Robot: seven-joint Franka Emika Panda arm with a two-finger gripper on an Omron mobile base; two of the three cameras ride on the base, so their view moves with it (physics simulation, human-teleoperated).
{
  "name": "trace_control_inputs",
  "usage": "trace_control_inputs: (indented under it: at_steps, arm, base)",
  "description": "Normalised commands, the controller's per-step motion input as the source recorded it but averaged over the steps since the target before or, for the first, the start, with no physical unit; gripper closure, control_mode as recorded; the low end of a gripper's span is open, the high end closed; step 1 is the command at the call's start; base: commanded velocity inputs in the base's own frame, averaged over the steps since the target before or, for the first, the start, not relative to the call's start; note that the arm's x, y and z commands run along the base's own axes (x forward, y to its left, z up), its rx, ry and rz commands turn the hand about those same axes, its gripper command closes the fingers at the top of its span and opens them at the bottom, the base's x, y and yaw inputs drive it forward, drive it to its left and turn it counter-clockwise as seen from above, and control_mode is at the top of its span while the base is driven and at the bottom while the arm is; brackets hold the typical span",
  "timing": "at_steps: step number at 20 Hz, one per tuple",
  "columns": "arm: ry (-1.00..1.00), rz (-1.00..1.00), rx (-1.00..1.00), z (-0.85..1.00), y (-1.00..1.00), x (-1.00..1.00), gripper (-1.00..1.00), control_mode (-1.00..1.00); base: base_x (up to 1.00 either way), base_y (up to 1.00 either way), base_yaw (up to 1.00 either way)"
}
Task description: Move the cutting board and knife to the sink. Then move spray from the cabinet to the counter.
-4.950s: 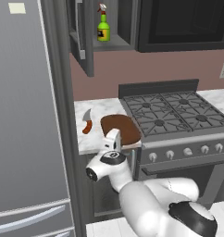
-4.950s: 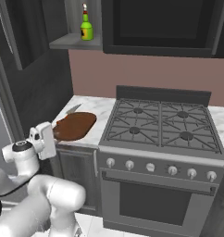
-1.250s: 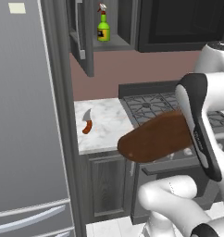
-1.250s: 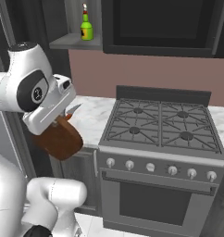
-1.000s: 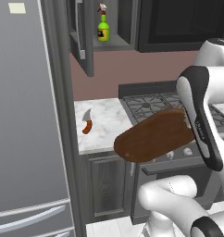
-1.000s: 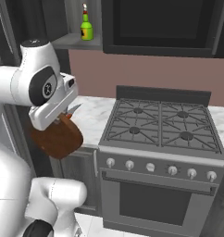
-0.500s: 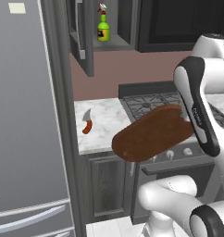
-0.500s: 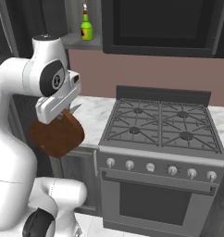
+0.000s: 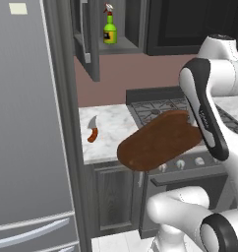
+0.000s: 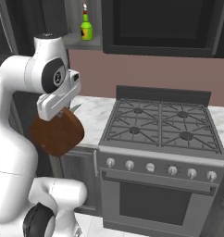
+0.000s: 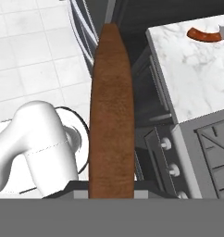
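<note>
The gripper (image 9: 198,129) is clamped on one end of the cutting board (image 9: 158,140), holding it off the counter and in the air. In the left base view the board juts out from the hand toward the lower left, its long oval face tilted, its free end hanging over the front edge of the counter (image 9: 111,138) and the dark base cabinet below. In the right base view the cutting board (image 10: 57,133) hangs just under the hand, in front of the counter's left part and beside the stove (image 10: 164,125). In the hand view the cutting board (image 11: 111,115) runs straight away from the fingers as a narrow brown strip (seen nearly edge-on), with the tiled floor and the cabinet fronts behind it; the fingertips themselves are hidden at its near end.

The knife (image 9: 92,131) lies flat on the counter near its left edge, well apart from the board and the hand, orange-red handle toward the front and grey blade toward the wall. The hand view catches the knife (image 11: 207,34) at the top right on the marble.

The spray (image 9: 109,29) stands upright on the inner shelf of the cabinet (image 9: 86,39), whose door stands open; it is high above the counter and far from the gripper. The right base view shows the spray (image 10: 86,28) in the same shelf.
</note>
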Motion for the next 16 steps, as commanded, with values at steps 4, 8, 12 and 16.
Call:
trace_control_inputs:
  at_steps: [4,8,12,16]
  arm:
    - [0.01,0.0,0.0,0.0,0.0,0.0,1.0,-1.0]
    - [0.0,0.0,0.0,0.0,0.0,0.0,1.0,1.0]
    - [0.0,0.0,0.0,0.0,0.0,0.0,1.0,1.0]
    - [0.0,0.0,0.0,0.0,0.0,0.0,1.0,1.0]
  base:
    - [0.0,0.0,0.0]
    - [-0.01,0.0,0.0]
    - [-0.47,-0.11,-0.09]
    - [-0.59,-0.36,-0.42]
